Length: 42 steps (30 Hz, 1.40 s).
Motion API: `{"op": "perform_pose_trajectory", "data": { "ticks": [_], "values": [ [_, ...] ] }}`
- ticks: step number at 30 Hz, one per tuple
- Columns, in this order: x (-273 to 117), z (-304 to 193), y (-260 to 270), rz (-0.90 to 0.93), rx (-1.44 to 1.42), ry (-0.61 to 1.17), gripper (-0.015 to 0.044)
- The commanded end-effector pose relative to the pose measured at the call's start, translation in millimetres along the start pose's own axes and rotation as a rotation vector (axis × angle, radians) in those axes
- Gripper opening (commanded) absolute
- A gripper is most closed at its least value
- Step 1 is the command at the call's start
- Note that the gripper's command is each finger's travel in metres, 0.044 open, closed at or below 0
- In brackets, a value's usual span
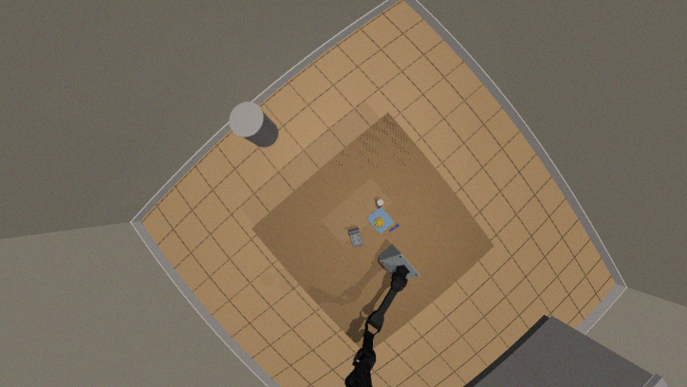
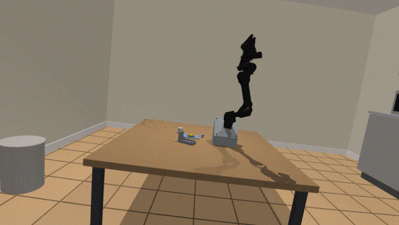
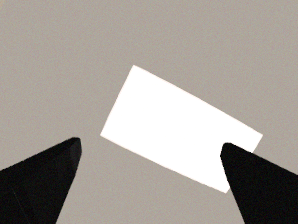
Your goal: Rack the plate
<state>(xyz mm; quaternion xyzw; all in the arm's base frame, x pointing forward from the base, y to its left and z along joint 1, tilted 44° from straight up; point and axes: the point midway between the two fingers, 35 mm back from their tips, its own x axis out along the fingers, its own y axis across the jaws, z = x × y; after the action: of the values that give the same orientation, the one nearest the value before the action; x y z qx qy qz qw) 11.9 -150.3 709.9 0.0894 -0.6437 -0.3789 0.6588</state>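
Robot arm [image 1: 380,307] [image 2: 245,89] rears w/ jaws [image 2: 253,36] wide and empty, well away from yellow plate [image 1: 379,222] [image 2: 190,135] lying on blue mat [image 1: 387,222] [image 2: 196,137] nr. rack [image 1: 355,238] [image 2: 187,142] on desk [image 1: 307,240] [image 2: 156,156]; a long, poorly aimed descent might knock either.

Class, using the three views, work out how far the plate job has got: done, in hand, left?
Done: nothing visible; the yellow plate lies flat on the blue square, outside the dish rack. In hand: nothing; the fingers stand open, high above the table. Left: grasping, racking, releasing, withdrawing.
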Motion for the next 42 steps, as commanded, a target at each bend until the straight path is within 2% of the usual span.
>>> {"op": "perform_pose_trajectory", "data": {
  "ticks": [1, 10, 17, 30, 42],
  "values": [
    [6, -49, -25, -0.036, -0.060, 0.134, 0.0400],
    [-1, -132, -61, -0.075, -0.142, 0.393, 0.0400],
    [-24, -202, -86, -0.091, -0.192, 0.619, 0.0400],
    [-89, -315, -138, -0.085, -0.367, 1.022, 0.0400],
    [-167, -390, -185, -0.026, -0.522, 1.388, 0.0400]
  ]
}}
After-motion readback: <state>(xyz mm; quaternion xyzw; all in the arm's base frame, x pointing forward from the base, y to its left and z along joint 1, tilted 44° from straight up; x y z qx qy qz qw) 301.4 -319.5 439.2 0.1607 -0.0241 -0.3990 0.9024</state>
